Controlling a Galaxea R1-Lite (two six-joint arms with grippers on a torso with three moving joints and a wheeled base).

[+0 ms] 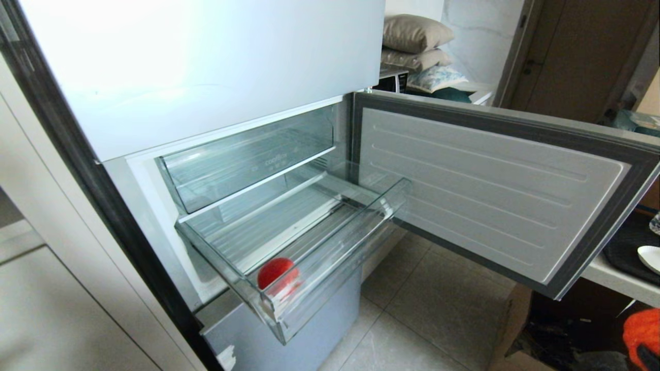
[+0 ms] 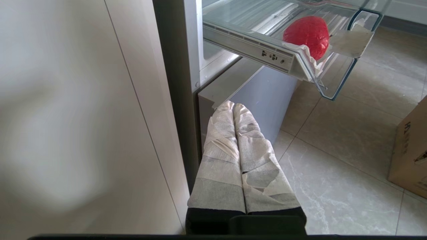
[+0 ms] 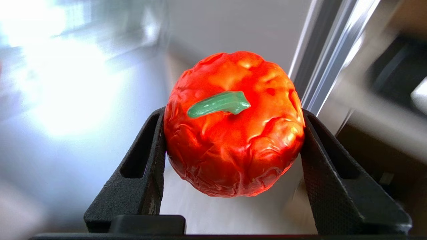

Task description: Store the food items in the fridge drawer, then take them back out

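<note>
The clear fridge drawer (image 1: 340, 242) is pulled out of the pale fridge. A round red food item (image 1: 277, 272) lies in its front left corner, and the left wrist view also shows this red item (image 2: 307, 33) inside the drawer (image 2: 253, 50). My right gripper (image 3: 233, 113) is shut on a ribbed orange-red food item (image 3: 233, 150) with a green stem, one black finger on each side. In the head view that orange-red item (image 1: 642, 332) shows at the bottom right corner, well to the right of the drawer. My left gripper (image 2: 233, 106) hangs shut and empty below the drawer, near the fridge's base.
The fridge door (image 1: 490, 190) stands swung open to the right of the drawer. A clear bin with lettering (image 1: 247, 159) sits above the drawer. A cardboard box (image 2: 412, 153) stands on the tiled floor. A counter with a white dish (image 1: 650, 257) is at the far right.
</note>
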